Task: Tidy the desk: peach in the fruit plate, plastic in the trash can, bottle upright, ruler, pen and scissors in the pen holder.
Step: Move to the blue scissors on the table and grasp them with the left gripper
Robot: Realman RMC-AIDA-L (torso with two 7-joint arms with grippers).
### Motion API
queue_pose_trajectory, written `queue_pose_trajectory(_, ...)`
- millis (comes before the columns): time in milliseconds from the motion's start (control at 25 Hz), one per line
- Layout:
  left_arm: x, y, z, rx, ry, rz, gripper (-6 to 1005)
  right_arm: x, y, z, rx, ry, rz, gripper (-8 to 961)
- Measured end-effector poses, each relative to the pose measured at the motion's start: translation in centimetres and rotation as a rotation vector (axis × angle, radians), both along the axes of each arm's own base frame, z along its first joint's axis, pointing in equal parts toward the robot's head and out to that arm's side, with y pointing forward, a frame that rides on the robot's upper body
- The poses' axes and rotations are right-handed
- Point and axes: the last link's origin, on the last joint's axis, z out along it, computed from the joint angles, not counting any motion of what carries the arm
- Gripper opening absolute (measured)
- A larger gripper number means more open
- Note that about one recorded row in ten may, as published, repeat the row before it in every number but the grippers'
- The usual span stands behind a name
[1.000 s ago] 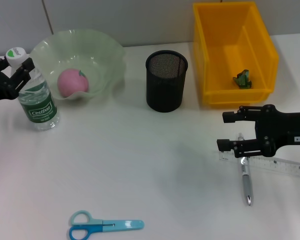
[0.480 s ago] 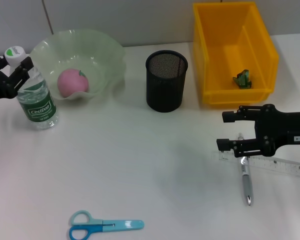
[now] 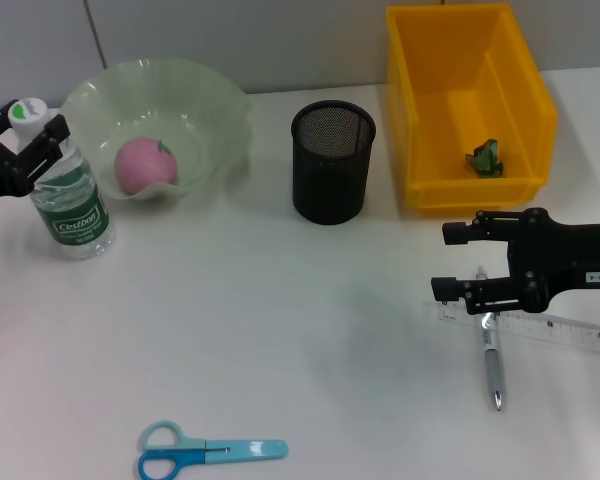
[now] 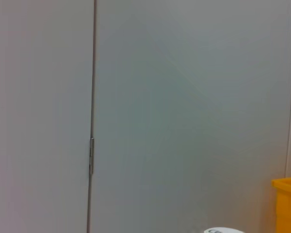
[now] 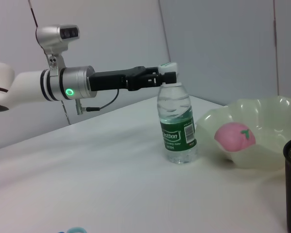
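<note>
At far left of the head view, the left gripper (image 3: pixel 30 140) pinched the bottle (image 3: pixel 68 205) at its neck, steadying it upright beside the fruit plate (image 3: pixel 220 110).

Right gripper (image 3: pixel 458 262), jaws apart, hovered over ruler (image 3: pixel 560 332) and pen (image 3: pixel 493 362). Left wrist view: mostly wall. Right wrist view: bottle (image 5: pixel 177 128) stood vertical, cap mostly hidden by the fingers.

Clear glossy plastic bottle (image 3: pixel 71 200) with green paper-like label and white cap. Translucent, glossy pale-green bowl (image 3: pixel 220 110) with wavy rim, holding a smooth matt pink peach (image 3: pixel 144 165). Black metal-mesh holder (image 3: pixel 331 176). Glossy yellow plastic bin (image 3: pixel 525 90), crinkled green plastic (image 3: pixel 486 157) inside. Clear plastic ruler (image 3: pixel 570 333), shiny metal-look pen (image 3: pixel 493 368), blue plastic-handled scissors (image 3: pixel 205 452). Matt white desk (image 3: pixel 310 330). Matt black grippers, left (image 3: pixel 30 150) and right (image 3: pixel 458 262).
</note>
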Motion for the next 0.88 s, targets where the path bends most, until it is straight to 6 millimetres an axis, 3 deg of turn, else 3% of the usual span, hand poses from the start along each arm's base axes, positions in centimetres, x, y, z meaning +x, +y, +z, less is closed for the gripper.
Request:
queue_pose_trajectory(80, -0.1, -0.1, 0.0, 0.001, 0.0, 0.003, 445, 0.0, 0.0, 0.0, 0.0, 0.001, -0.001, 795)
queue_pose_trajectory(280, -0.1, -0.2, 0.0, 0.0, 0.002, -0.003, 667, 0.0, 0.0, 0.0, 0.0, 0.001, -0.002, 796)
queue_pose_trajectory(640, 0.1, -0.4, 0.1, -0.003, -0.003, -0.019, 844, 0.1, -0.1, 0.0, 0.0, 0.002, -0.005, 795)
queue_pose_trajectory(760, 0.3, -0.5, 0.4, -0.007, -0.02, -0.036, 843, 0.0, -0.1, 0.1, 0.002, 0.007, -0.005, 795)
queue_pose_trajectory(880, 0.7, -0.6, 2.1, -0.021, -0.064, -0.052, 842, 0.0, -0.1, 0.2, 0.007, 0.019, -0.005, 795)
